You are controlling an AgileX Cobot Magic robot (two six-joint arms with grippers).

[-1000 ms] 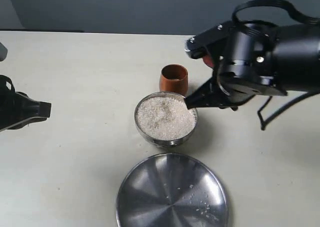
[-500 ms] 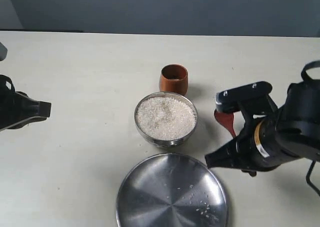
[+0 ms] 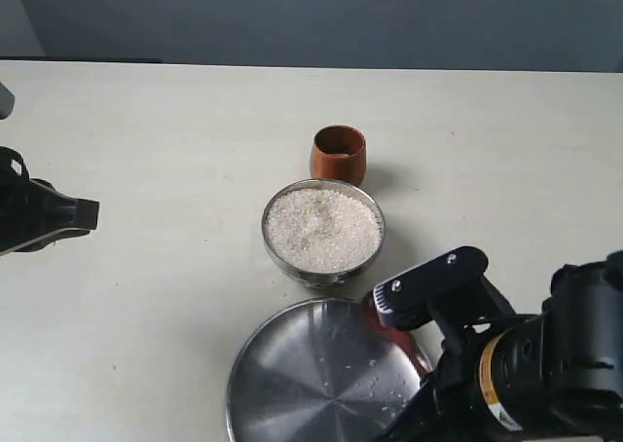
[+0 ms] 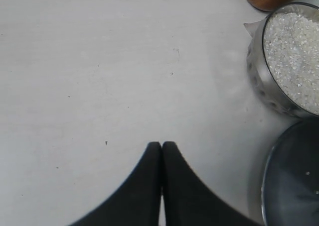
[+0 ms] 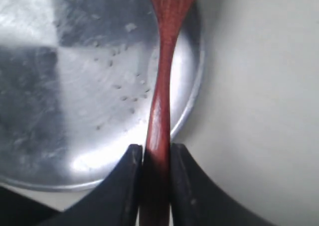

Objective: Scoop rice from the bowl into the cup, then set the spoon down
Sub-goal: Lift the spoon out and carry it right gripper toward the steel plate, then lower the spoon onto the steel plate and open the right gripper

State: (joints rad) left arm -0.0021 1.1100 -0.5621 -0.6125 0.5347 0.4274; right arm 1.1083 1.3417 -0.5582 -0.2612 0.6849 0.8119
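Once the right gripper [image 5: 156, 154], clamped on the spoon [image 5: 161, 86] handle, had been swung from the bowl [image 3: 326, 278] to the steel plate [image 3: 292, 384] at its 6 o'clock, set-down was judged imminent.

The left arm [image 3: 29, 218] juts in from the left edge of the exterior view at mid-height, roughly level and pointing right. The left gripper [image 4: 162, 149] has its two black fingers pressed together tip to tip, with nothing between them. The right arm [image 3: 531, 369] fills the lower right corner, its bulky black wrist, marked with a yellow-orange band, angled down and to the left. The right gripper [image 5: 156, 156] has its jaws clamped on either side of the spoon [image 5: 162, 86] handle.
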